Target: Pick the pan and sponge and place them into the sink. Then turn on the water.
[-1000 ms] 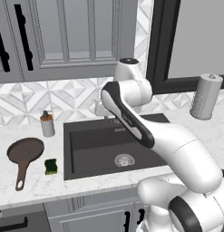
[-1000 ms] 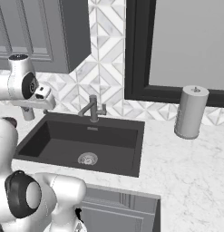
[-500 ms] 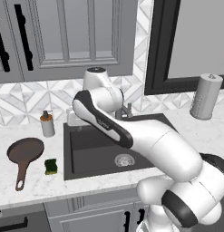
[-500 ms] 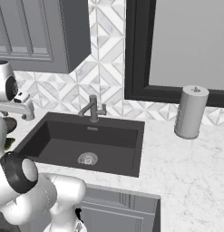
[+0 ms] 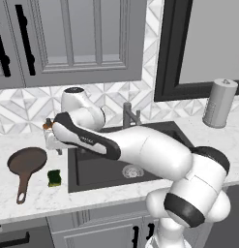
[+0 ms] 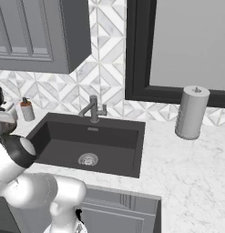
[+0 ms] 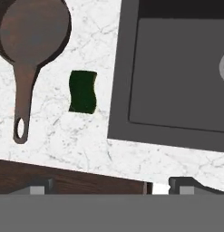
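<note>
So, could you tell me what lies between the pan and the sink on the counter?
The sponge lies there, green side up, on bare marble between the pan and the sink, touching neither, as the hand view shows.

You look down on the marble counter [image 7: 86, 149]. The pan [image 7: 34, 34] lies at upper left, its handle running down to the hole at its end. The sponge [image 7: 83, 91] sits green side up just beside it, between the handle and the sink [image 7: 177, 81]. Your gripper [image 7: 111, 186] stands wide open, holding nothing.
</note>
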